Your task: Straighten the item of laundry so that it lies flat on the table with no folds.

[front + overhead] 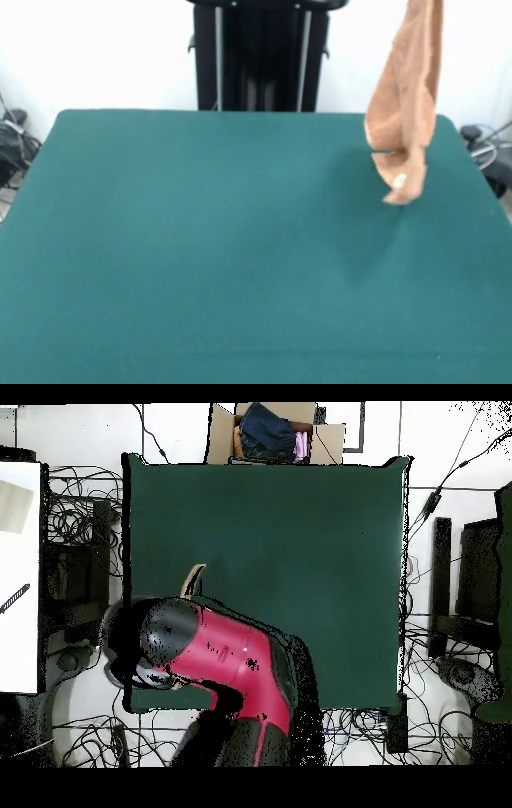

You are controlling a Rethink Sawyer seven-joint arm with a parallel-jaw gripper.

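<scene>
Towel is seen hanging bunched at upper right of the front view, clear of the tabletop. Flattening is judged not yet done. Fingers are closed on the towel.

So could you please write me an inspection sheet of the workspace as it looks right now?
Surface: green table, nothing lying on it.
Job's things: towel hanging in the air, bunched lengthwise, lower end just above the table with a white label showing.
Clutter: nothing seen on the table.
Gripper: closed on the towel; overhead view shows the arm.
Cables: tangles on the floor along both sides.
Surroundings: cardboard box of clothes beyond the table's far edge; pedestal.
</scene>
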